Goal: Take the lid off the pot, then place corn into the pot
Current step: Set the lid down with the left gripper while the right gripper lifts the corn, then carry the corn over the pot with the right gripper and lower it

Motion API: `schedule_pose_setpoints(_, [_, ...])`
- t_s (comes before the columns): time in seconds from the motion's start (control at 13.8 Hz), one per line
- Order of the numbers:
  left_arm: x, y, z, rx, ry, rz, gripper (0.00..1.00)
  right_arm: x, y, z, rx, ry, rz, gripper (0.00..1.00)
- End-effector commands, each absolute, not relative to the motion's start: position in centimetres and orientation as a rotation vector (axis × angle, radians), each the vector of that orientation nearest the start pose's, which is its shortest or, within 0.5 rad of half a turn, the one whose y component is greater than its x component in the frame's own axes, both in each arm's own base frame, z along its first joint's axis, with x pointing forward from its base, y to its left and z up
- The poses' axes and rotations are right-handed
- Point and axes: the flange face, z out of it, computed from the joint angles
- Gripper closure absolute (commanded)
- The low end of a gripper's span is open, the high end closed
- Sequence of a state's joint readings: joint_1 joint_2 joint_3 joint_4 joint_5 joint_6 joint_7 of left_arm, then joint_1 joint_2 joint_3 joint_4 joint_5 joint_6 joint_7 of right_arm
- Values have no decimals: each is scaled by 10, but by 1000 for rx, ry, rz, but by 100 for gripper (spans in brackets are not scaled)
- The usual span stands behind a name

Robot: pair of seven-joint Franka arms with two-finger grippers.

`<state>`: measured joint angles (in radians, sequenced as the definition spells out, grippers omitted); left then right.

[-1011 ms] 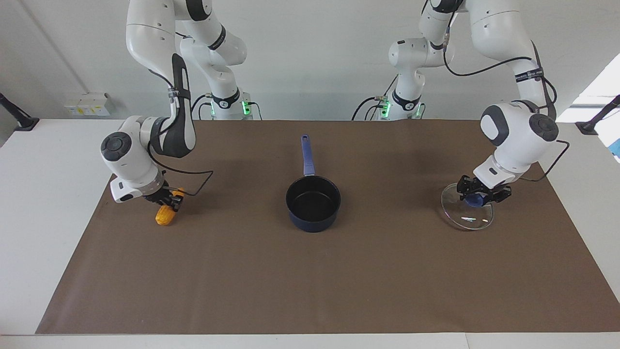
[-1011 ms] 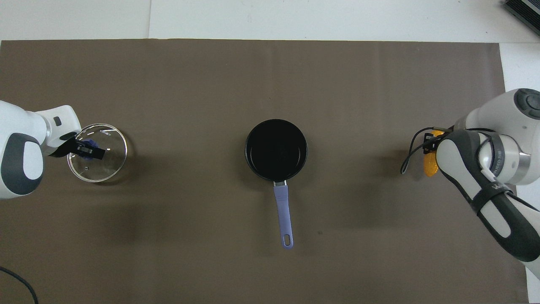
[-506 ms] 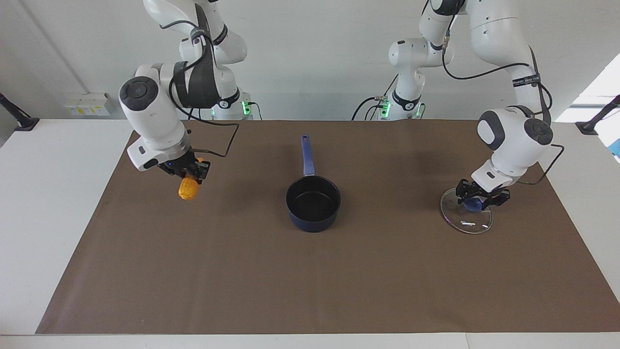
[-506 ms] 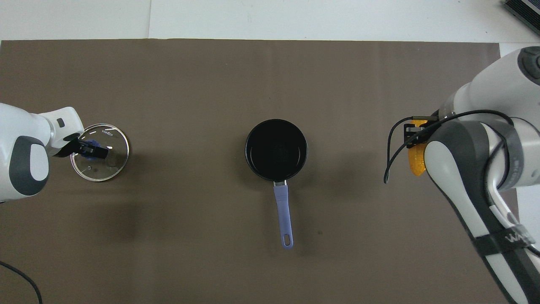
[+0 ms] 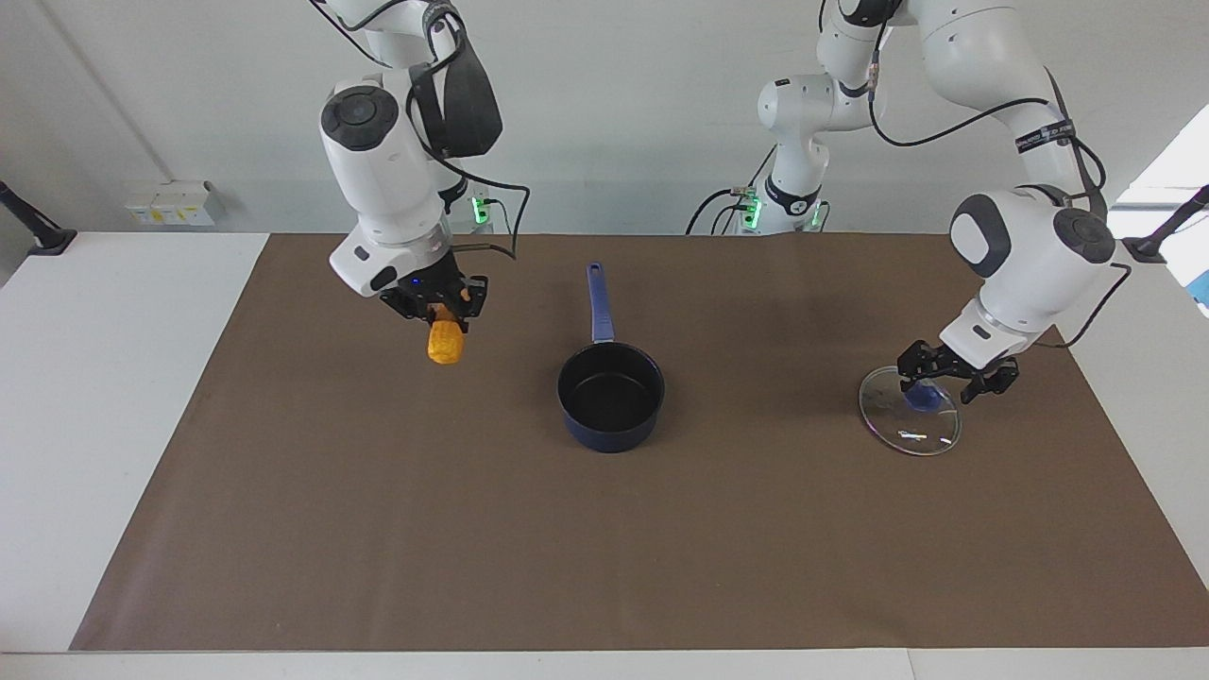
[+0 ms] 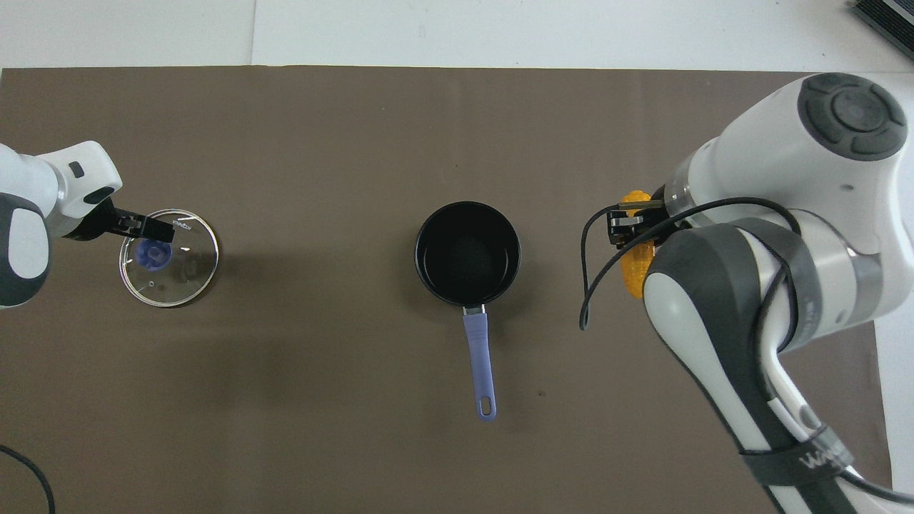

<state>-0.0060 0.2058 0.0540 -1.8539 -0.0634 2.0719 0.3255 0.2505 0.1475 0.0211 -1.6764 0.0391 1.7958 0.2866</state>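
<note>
Standing on the brown mat (image 5: 378, 529) of the desk are one pot (image 5: 610, 395), uncovered with nothing in it, and one lid (image 5: 909, 425) lying flat toward the left arm's end. The right gripper (image 5: 442, 316), raised over the mat beside the pot, is clamped on the one corn (image 5: 444, 344), which hangs below it. The left gripper (image 5: 956, 378), jaws spread wide, holds nothing and sits just above the lid's blue knob (image 6: 153, 254).
</note>
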Motion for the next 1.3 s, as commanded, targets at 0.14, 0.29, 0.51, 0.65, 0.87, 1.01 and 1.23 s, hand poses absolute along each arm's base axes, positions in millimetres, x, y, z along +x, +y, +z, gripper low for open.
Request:
schedule_pose_setpoints(0.14, [605, -5, 470, -3184, 223, 49, 0, 587, 270, 475, -3072, 110, -14, 100])
schedule_pose_setpoints(0.29, [599, -22, 500, -3186, 183, 55, 0, 588, 300, 456, -3062, 121, -29, 100])
schedule_pose_setpoints(0.51, [593, -38, 540, -3176, 196, 79, 0, 582, 336, 424, -3064, 81, -26, 100])
schedule_pose_setpoints(0.65, [585, -36, 560, -3178, 209, 60, 0, 580, 354, 400, -3075, 40, -26, 100])
schedule_pose_setpoints(0.87, [572, -24, 582, -3183, 184, 32, 0, 584, 360, 384, -3068, 33, -44, 100])
schedule_pose_setpoints(1.01, [564, -19, 597, -3182, 174, 12, 0, 587, 359, 376, -3064, 39, -46, 100])
schedule_pose_setpoints(1.23, [555, -12, 611, -3169, 151, -9, 0, 593, 357, 372, -3042, 43, -85, 100])
